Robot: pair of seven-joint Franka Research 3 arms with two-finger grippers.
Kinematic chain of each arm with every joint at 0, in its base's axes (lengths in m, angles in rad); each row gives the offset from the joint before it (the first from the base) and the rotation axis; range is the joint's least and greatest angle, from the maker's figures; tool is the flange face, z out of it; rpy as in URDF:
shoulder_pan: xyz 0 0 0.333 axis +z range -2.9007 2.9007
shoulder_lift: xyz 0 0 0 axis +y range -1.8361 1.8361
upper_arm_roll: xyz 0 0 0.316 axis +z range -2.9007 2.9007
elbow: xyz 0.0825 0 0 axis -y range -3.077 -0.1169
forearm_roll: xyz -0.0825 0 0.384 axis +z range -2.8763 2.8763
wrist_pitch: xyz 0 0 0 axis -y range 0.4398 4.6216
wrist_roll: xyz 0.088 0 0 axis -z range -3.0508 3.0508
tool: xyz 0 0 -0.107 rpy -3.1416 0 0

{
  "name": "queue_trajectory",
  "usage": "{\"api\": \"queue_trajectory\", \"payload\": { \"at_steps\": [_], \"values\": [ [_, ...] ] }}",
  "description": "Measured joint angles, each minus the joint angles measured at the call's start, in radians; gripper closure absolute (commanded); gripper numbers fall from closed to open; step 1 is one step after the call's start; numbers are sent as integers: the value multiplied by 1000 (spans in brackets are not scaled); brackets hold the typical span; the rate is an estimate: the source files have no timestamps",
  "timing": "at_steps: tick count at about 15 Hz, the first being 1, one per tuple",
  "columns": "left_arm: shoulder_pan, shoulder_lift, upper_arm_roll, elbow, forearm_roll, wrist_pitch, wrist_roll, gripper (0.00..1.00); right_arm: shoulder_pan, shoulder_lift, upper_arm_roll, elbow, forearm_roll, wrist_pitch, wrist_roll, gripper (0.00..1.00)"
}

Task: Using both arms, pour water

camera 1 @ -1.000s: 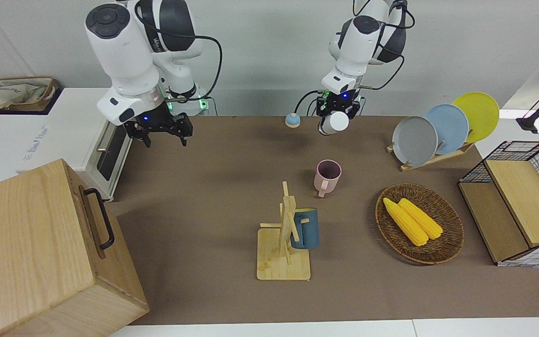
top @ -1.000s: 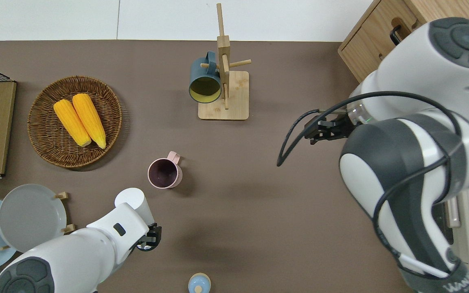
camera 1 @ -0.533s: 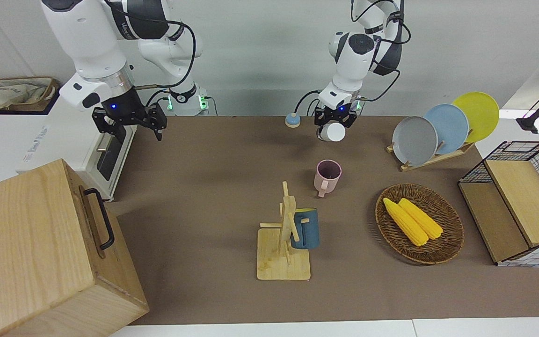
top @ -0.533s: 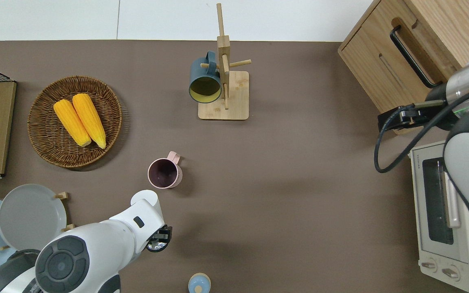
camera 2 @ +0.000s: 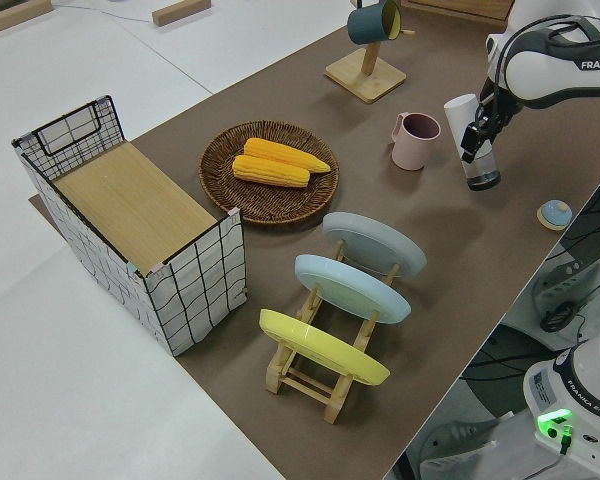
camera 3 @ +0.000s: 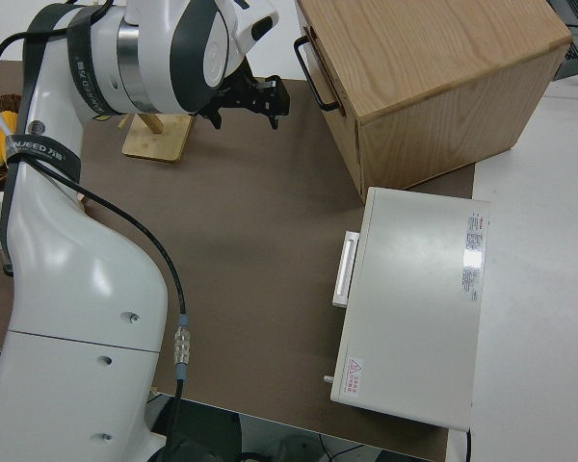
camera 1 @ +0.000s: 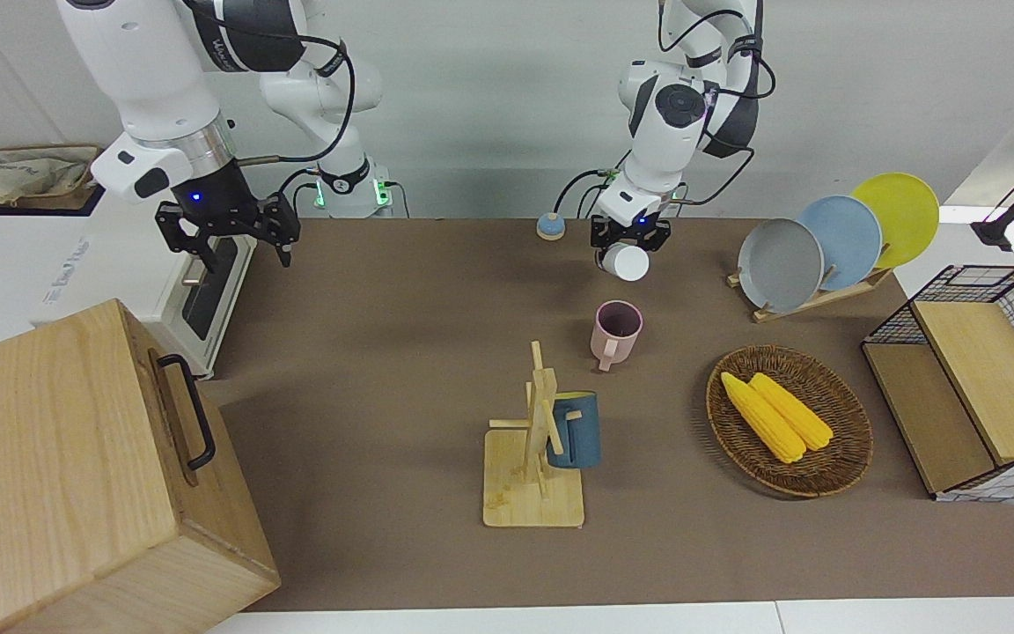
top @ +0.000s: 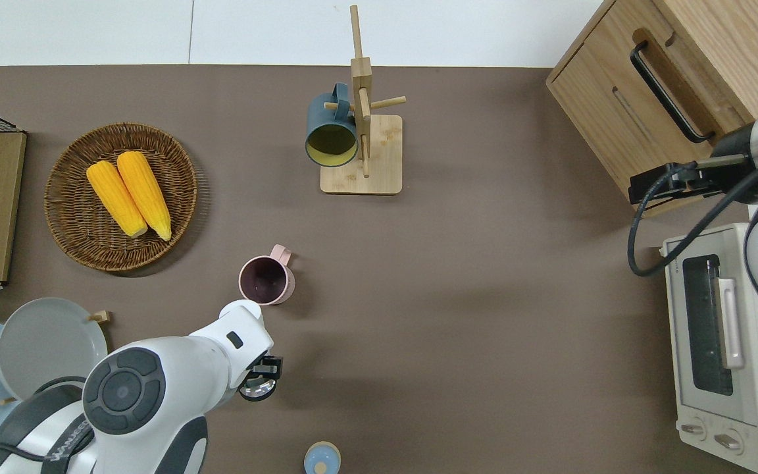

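Closing on the pink mug

My left gripper [camera 1: 622, 247], clamped on the white bottle [camera 1: 628, 261], has drifted toward the pink mug [camera 1: 617, 330], bottle tipped, nearly ready to pour; my right gripper [camera 1: 225, 231], fingers spread, has withdrawn away from it.

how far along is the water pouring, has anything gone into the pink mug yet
Done: the left gripper is shut on a white cylindrical bottle, and its small blue cap lies apart on the brown table. In hand: the bottle hangs tilted, beside the pink mug on the robots' side. Left: the pour itself; no water is visible. The right gripper is open, empty, near the white toaster oven.
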Motion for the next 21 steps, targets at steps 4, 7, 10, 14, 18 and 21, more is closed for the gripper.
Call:
{"api": "queue_trajectory", "payload": {
  "at_steps": [4, 7, 10, 14, 18, 21],
  "values": [
    [0, 60, 3, 95, 0, -125, 0, 1000, -18, -2, 0, 0, 0, 0, -10, 7],
    [0, 112, 3, 149, 0, -171, 0, 1000, -20, -3, 0, 0, 0, 0, -11, 7],
    [0, 149, 3, 176, 0, -189, 1, 1000, -20, -3, 1, 0, 0, 0, -11, 7],
    [0, 167, 4, 202, 0, -227, 1, 1000, -34, -5, 1, 0, 0, 0, -11, 7],
    [1, 176, 7, 212, 0, -237, 1, 1000, -38, -10, 2, 0, 0, 0, -11, 7],
    [1, 178, 7, 215, 0, -238, 1, 1000, -38, -12, 7, 0, 0, 0, -11, 7]
  ]
}}
